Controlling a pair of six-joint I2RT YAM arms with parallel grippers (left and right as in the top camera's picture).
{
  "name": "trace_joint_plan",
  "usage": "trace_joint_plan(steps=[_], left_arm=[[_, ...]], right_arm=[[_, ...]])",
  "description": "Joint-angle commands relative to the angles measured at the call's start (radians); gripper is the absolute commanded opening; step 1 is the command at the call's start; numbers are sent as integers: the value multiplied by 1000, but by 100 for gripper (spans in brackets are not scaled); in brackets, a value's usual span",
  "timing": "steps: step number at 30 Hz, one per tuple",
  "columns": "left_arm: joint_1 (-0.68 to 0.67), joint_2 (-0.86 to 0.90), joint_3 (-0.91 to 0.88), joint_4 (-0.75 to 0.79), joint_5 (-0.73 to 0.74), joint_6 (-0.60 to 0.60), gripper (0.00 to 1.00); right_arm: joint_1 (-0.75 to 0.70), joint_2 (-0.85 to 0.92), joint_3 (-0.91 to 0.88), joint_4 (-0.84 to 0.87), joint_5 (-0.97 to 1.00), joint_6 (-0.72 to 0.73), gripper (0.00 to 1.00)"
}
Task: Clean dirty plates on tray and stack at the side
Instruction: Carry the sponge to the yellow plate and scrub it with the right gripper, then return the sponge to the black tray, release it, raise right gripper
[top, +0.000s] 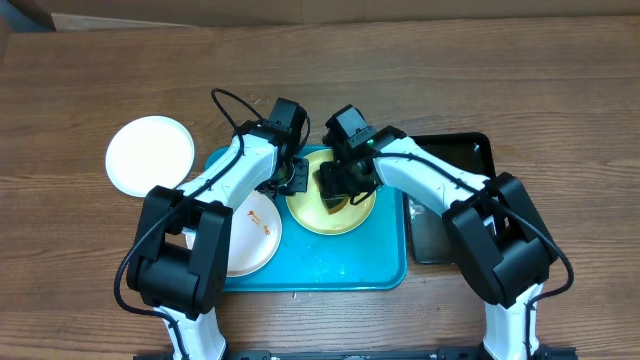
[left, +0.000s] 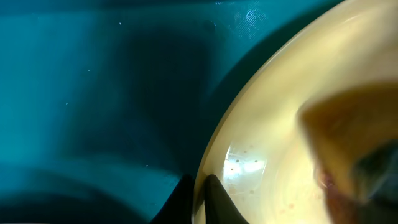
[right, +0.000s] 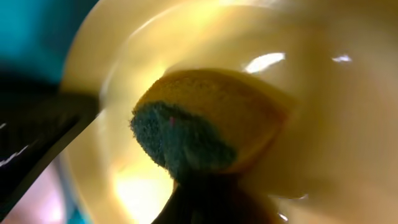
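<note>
- The teal tray (top: 340, 268) sits at the lower centre of the overhead view, flat on the wooden table (top: 560, 90).
- The yellow plate (top: 350, 222) lies in the tray's upper right part, and both arms meet right over it.
- The left gripper (left: 198, 186) is pinched narrow on that plate's left rim. At the bottom centre of the left wrist view, the two dark fingertips have the rim's edge between them.
- The right gripper (top: 338, 188) is clamped tight on a sponge (right: 205, 124), yellow foam with a green scouring face.
- In the middle of the right wrist view, the sponge presses into the yellow plate's inner surface.
- That surface glistens with bright wet highlights, and a few small reddish specks show at the lower right of the left wrist view.
- A smeared white plate (top: 258, 232) lies in the tray's left part, lower left of the yellow one, with an orange-red streak on it. The left arm hides part of it.
- The two plates on the tray sit just beside each other, and whether their rims touch cannot be told.
- A second white plate (top: 150, 155) rests on the bare table at the upper left, off the tray and near its corner.
- A black tray (top: 460, 148) lies just to the right of the teal one, with the right arm crossing above it.
</note>
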Motion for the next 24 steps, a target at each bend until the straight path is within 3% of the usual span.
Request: trace_joint_plan(steps=[1,9,17,24], left_arm=[[-3,14,-7,5,12,16,9],[-3,14,-7,5,12,16,11],[-3,14,-7,5,13,15,24],[-5,14,-7,6,13,15,35]], right_arm=[[-75,2,48,-26,-301,-103,4],[-282,-157,87,-188,-330,-169,4],[-439,-235,83,-448,91,-167,4],[-463,-233,-9,-448,421,-103,4]])
